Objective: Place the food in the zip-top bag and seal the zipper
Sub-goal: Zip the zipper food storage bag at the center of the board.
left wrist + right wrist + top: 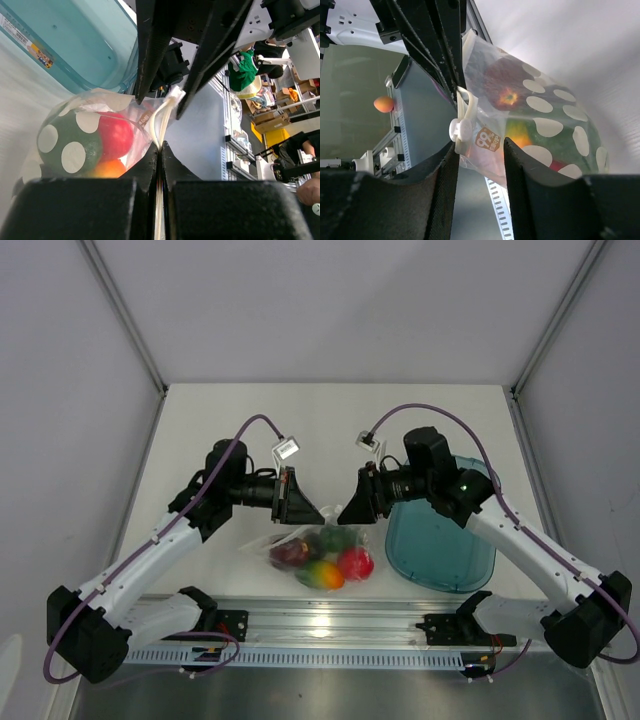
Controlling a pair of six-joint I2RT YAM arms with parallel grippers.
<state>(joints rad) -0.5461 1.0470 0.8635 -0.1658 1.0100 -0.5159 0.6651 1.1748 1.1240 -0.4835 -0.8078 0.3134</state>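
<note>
On the white table [200, 430], just left of the teal tray [440, 540], the zip-top bag [283, 543] holds the food [354, 563]; the jaws of the left gripper [159, 149] pinch the zipper [161, 120], those of the right gripper [480, 146] stand open around it, so I think the right should press firmly while the left holds it taut.

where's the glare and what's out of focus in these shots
Top external: glare streaks the metal rail at the near edge. Left wrist: the left gripper is dark and blurred up close, the zip-top bag sharper. Right wrist: the table behind the bag washes out to white.
</note>
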